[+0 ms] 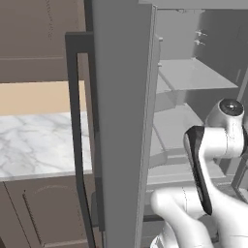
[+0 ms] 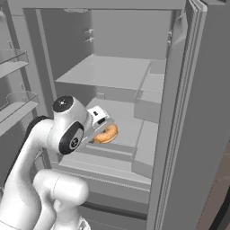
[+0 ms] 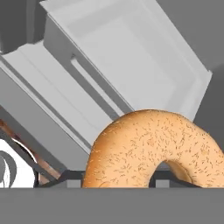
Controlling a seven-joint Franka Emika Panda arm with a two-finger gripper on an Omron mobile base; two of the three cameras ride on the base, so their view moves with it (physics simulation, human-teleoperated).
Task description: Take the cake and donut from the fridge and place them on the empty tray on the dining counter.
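The fridge stands open with bare grey shelves. The donut, an orange-tan ring, hangs just over the front of a middle shelf, and my gripper is shut on it. In the hand view the donut sits large between the dark fingertips, with a shelf and a shallow drawer behind it. The cake is hidden. The tray and the dining counter are out of view.
The fridge's left door with its long dark handle stands edge-on close to my arm. The right door flanks the opening, and door bins hang at the left. A marble wall counter over brown cabinets lies beyond.
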